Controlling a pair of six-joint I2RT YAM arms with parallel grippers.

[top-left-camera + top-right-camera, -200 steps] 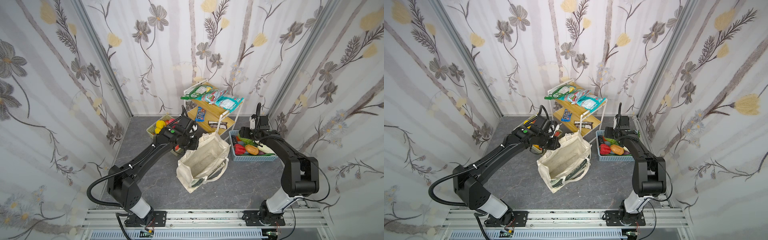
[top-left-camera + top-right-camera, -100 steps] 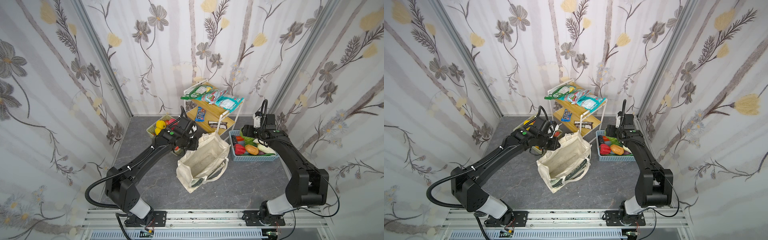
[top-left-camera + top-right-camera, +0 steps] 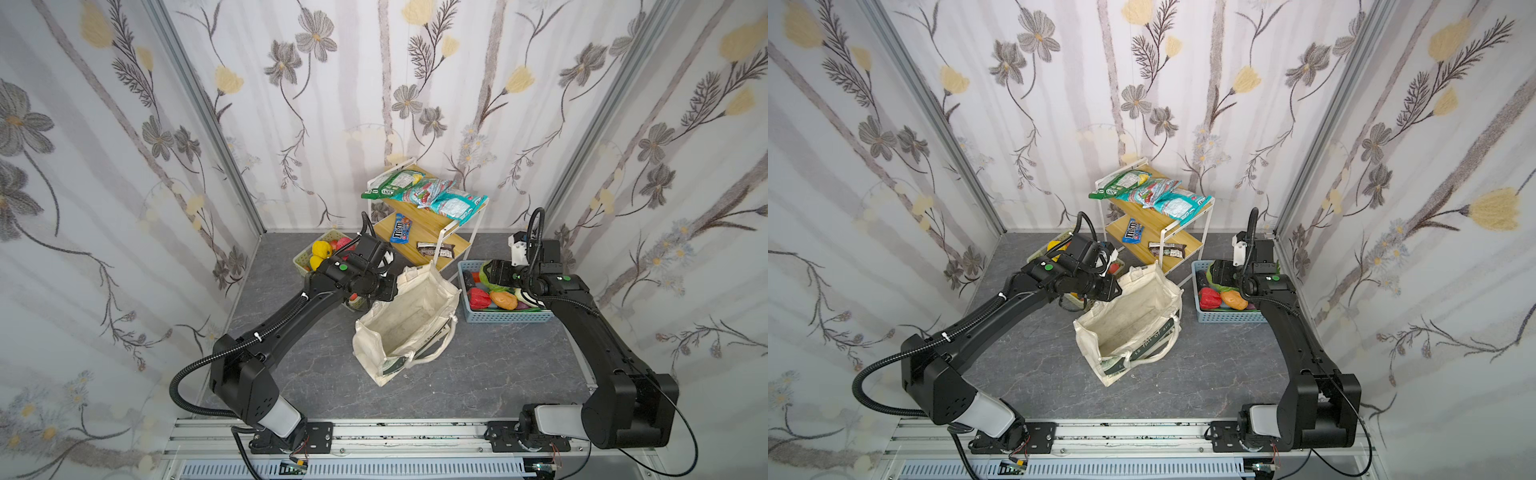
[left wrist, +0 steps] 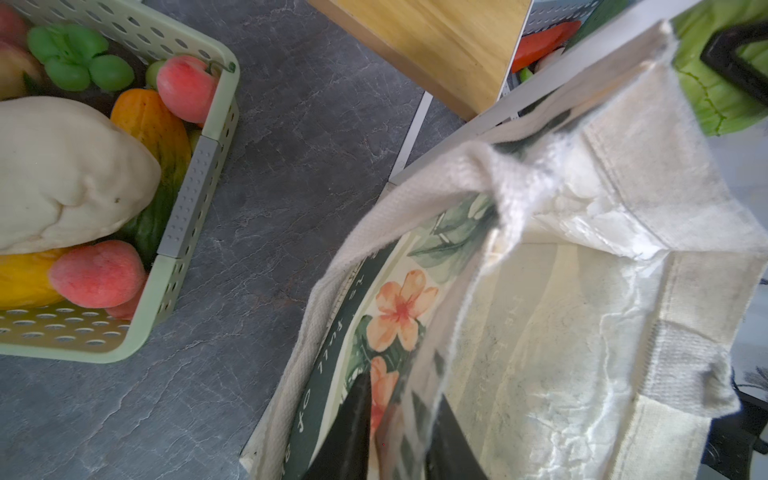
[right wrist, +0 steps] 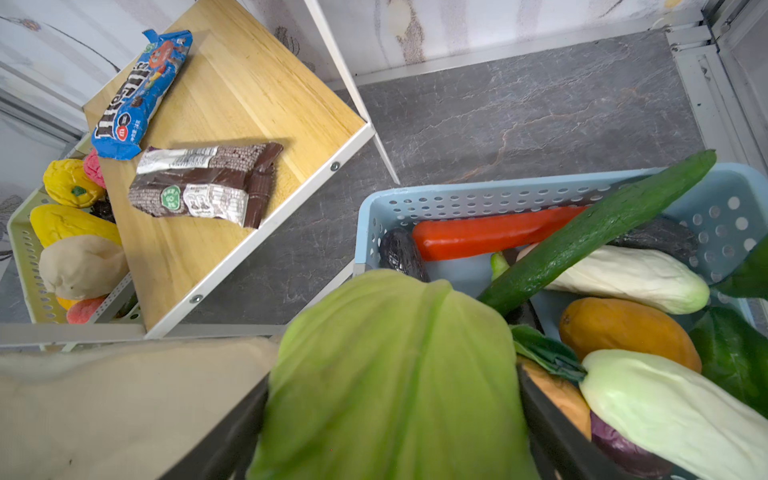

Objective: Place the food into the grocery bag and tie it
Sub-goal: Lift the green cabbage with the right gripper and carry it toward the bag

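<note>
Right wrist view: right gripper (image 5: pixel 388 419) clamps cabbage (image 5: pixel 386 353); left gripper (image 4: pixel 399 403) straddles bag (image 4: pixel 561 332) wall, hold unclear; a slip would collapse the mouth.

Left arm (image 3: pixel 291 324) stretches long and low from its base toward the middle, wrist tipped down, and the left gripper (image 3: pixel 388 287) sits right at the rim of the bag (image 3: pixel 409 328). In the wrist view its dark fingers (image 4: pixel 358 419) stand close together on either side of the cloth wall; pinching or not is hard to call. Right arm (image 3: pixel 590 328) reaches back from its base and bends at the wrist. The right gripper (image 3: pixel 493 274) points inward, jaws wide and clamped around the cabbage (image 5: pixel 386 365).
</note>
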